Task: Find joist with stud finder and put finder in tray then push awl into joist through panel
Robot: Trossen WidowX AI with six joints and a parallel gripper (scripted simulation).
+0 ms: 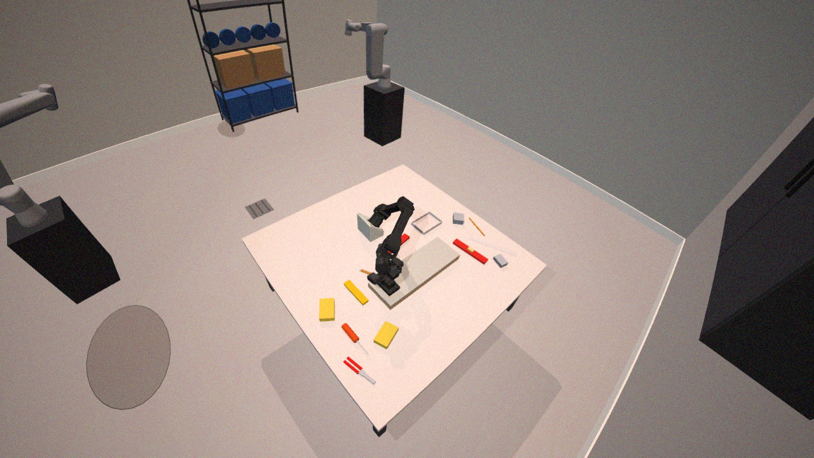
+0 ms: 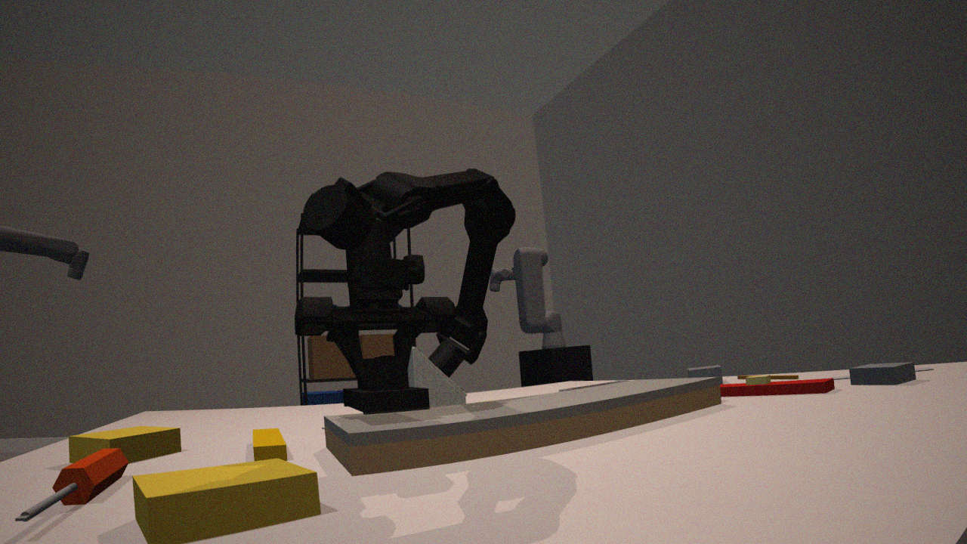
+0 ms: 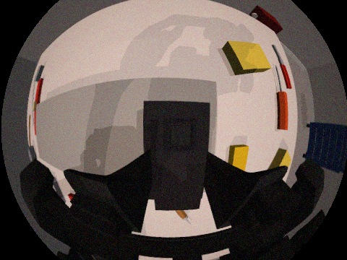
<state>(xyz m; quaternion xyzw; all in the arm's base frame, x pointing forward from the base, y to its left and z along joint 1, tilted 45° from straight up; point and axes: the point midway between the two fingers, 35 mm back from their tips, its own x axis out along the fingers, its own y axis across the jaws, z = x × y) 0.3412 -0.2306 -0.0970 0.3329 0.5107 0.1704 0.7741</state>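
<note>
Pale, matt and faintly grainy, the top of the bench is set in a dim room with plain walls, its nearest corner pointing to the bottom of the top view. The black stud finder is pinched in the claw over the end of the floor panel nearer the bench's lower-left edge; contact with the panel cannot be told. Scanning appears to be the step in hand. The finder's base should be kept flat and low, and the sweep made slowly along the panel's length towards the bench's right corner, with pressure kept light and the joist's place fixed before release. No reading can be made out. The panel's smooth grey skin is carried on a brown, wood-like layer with square-cut sides. Towards the upper-right edge, a shallow tray is shown with a thin grey rim. What seems to be the awl, orange-brown with a fine metal tip, is left beside the panel; nearer the lower-left edge, a screwdriver is seen with a faceted orange handle.
</note>
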